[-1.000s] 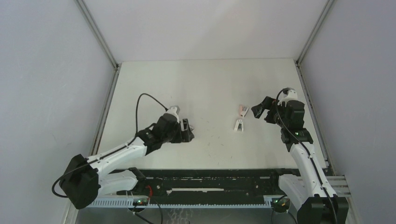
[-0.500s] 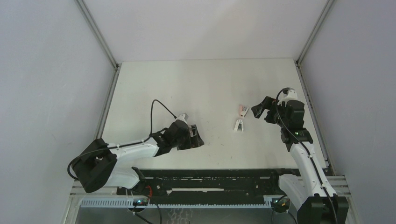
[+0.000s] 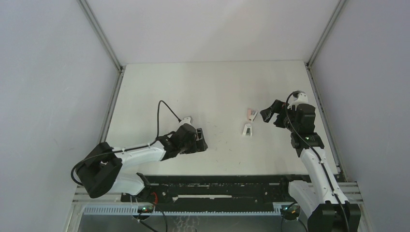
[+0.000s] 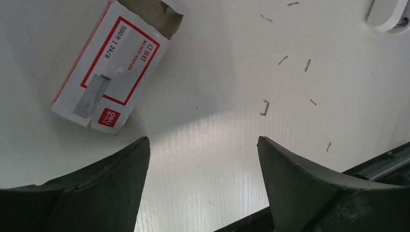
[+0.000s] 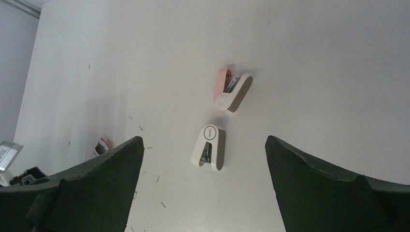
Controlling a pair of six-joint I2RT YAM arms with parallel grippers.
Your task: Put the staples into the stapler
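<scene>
We see the left gripper (image 4: 203, 145) low over the table (image 3: 212, 82), its two fingers spread well apart with only bare tabletop between them; it holds nothing. The staple box (image 4: 113, 67), white with a red frame on its label, lies flat just beyond the left finger in the left wrist view; it sits at a tilt, its far end flap is open, and it touches neither finger. Loose staples (image 4: 264, 108) are scattered on the table to the right of the box; one bent staple lies just beyond the right finger, and several thinner ones lie farther out.

The right gripper (image 5: 204, 142) hangs above the right side of the table; its fingers are likewise wide apart and empty. In its wrist view two small staplers lie on the table ahead, framed between the fingers but well clear of them. The white stapler (image 5: 210, 147) is the nearer one, with a metal channel showing along it; the pink stapler (image 5: 231, 90), pink on one side and white on the other, lies just beyond it and apart from it, also with metal showing inside. From above, both staplers sit close in front of the right gripper and well apart from the left gripper; whether any staples sit in either channel we cannot tell.
</scene>
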